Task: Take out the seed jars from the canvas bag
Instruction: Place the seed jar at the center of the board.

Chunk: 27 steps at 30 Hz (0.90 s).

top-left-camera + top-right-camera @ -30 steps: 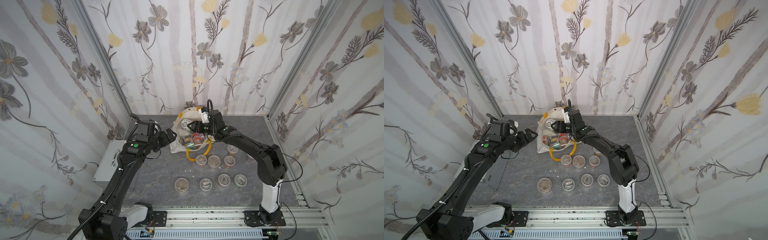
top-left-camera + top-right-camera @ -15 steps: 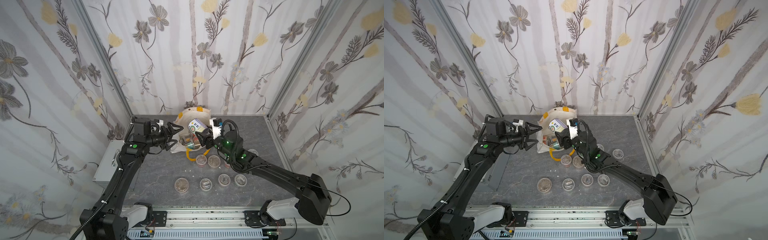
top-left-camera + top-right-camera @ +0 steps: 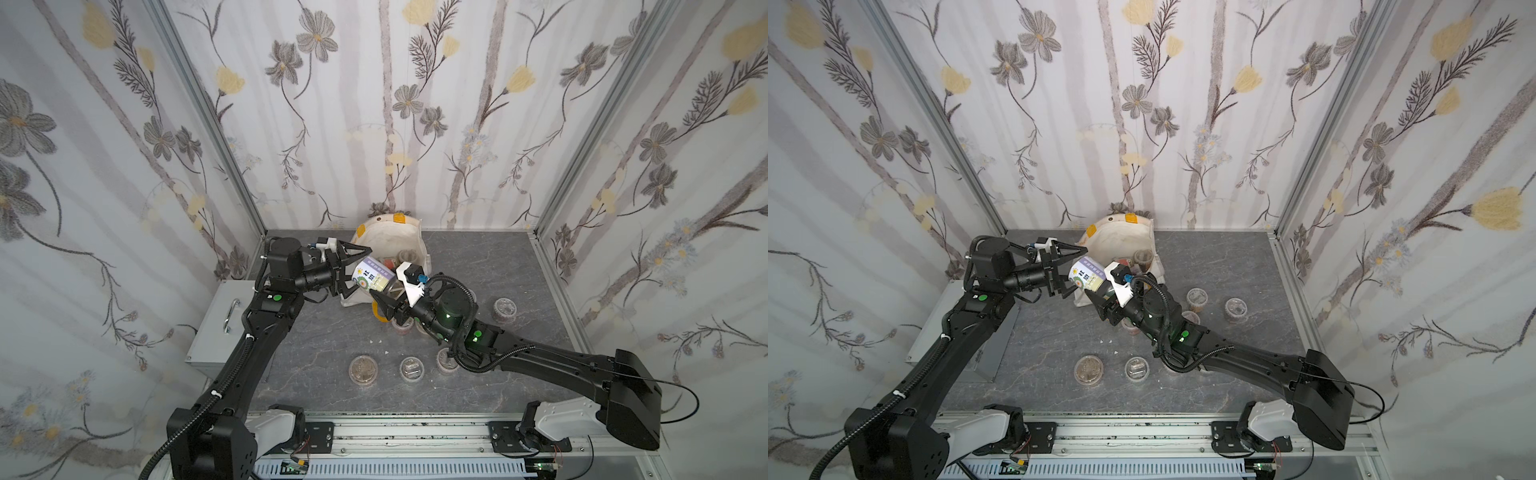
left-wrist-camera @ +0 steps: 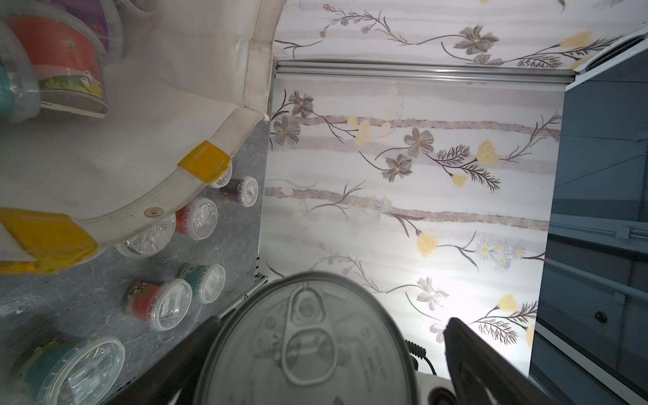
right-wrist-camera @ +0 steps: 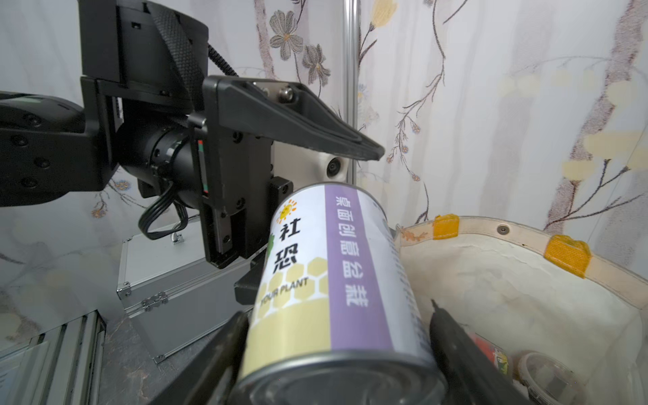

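The seed jars [image 3: 363,369] lie clear of both grippers. Most stand lid-up on the tabletop [image 3: 324,332] in front of the canvas bag [image 3: 390,237], some partly under the right arm. A few more jars [image 3: 405,255] sit inside the bag, whose mouth gapes open. The left wrist view shows a red-labelled one [image 4: 63,56] in there.

Just in front of the bag's mouth, the right gripper [image 5: 336,347] is clamped on the lower body of a tin can [image 3: 374,279], one finger on each side. It holds the can tilted above the tabletop.

The left gripper [image 3: 359,272] has its jaws spread wide around the can's pull-tab end. Whether either finger touches the can cannot be told.
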Tool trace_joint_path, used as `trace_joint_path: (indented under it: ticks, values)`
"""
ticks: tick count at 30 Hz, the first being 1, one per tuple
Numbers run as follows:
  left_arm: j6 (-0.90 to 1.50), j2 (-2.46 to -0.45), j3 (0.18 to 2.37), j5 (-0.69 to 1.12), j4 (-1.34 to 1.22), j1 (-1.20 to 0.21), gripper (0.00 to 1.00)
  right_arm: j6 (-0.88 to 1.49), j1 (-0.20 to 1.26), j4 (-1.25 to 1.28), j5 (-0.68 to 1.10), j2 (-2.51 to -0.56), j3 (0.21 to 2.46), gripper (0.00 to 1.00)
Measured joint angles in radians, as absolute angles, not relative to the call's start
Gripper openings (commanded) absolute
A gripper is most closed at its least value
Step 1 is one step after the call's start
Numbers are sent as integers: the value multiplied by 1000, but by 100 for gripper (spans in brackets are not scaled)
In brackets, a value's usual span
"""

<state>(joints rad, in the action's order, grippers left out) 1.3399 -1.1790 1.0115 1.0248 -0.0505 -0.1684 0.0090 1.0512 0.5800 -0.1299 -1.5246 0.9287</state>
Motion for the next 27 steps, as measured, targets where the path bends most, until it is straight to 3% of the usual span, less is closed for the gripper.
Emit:
trace_joint_path:
  ticks: [10, 14, 22, 27]
  values:
    - [1308, -1169, 989, 1046, -23, -166, 86, -59, 1080, 633, -190, -1612, 987, 61]
    - [1260, -1166, 989, 1042, 39, -153, 68, -72, 1082, 648, -193, -1631, 990, 63]
    - [1087, -1115, 1024, 979, 218, -134, 67, -67, 1095, 688, -177, -1644, 970, 81]
    - [980, -1093, 1005, 820, 323, -97, 68, -52, 1091, 685, -207, -1575, 884, 93]
